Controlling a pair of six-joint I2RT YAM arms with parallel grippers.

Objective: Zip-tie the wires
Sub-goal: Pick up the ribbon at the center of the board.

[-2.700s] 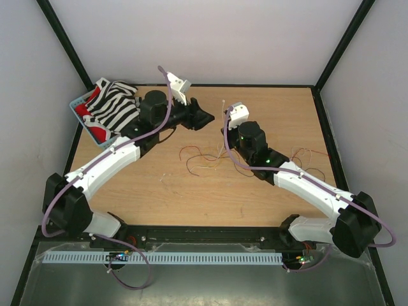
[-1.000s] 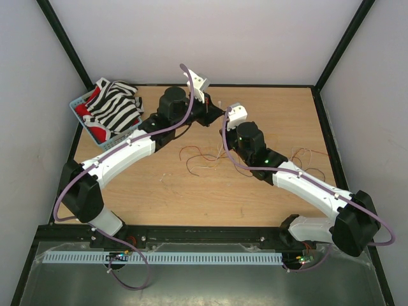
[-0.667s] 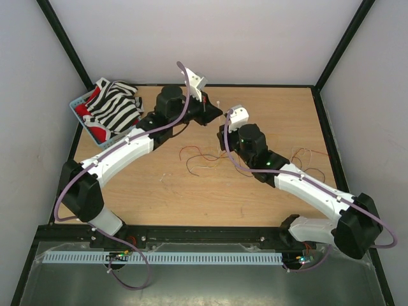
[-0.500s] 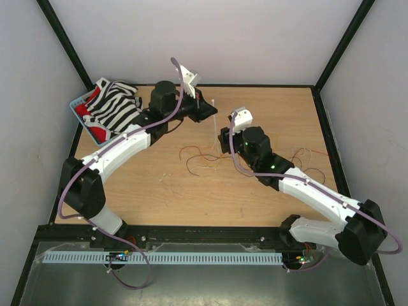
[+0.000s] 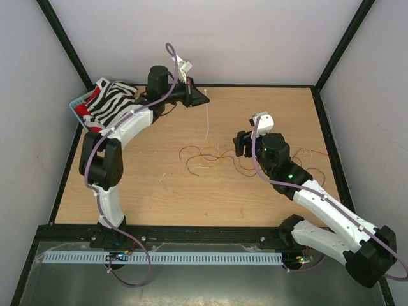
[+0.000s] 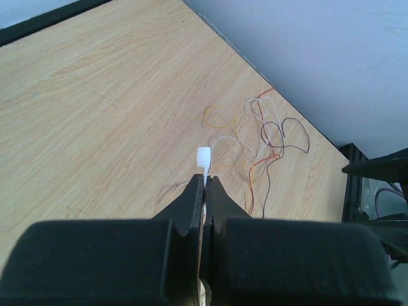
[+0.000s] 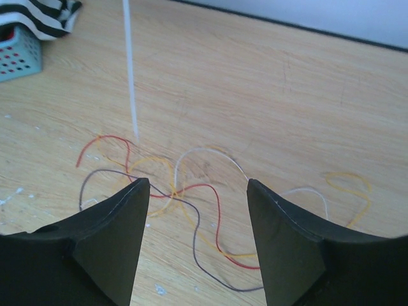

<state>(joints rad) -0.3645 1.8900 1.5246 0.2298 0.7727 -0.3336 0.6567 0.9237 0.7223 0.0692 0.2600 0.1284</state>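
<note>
The right fingers (image 7: 118, 236) stand wide apart, holding nothing. They hang over the wires (image 7: 180, 190), with the red, yellow and dark strands showing in the gap between them. The wires lie loose and tangled on the bench (image 5: 159, 197), not gathered and with nothing round them. A second loose cluster lies further to the right, partly behind the right arm.

Beyond them the zip tie (image 5: 206, 121) hangs straight down, its lower end close to the bench, though whether it touches I cannot tell. It is apart from the strands and not yet looped. The left fingers (image 6: 194, 199) are closed on it, with its small square head poking out past the tips.

So the tying has not begun — this looks like the set-up step, with the tie in hand and the other arm free. Next, I judge, the open fingers must pinch the strands into one bunch and lift them. The tie's free end can then pass beneath and come back to its head.

At the far left corner sits a small teal basket (image 7: 16, 54). A black-and-white striped cloth (image 5: 111, 105) is heaped in it, spilling over the rim, with something red showing beneath.
</note>
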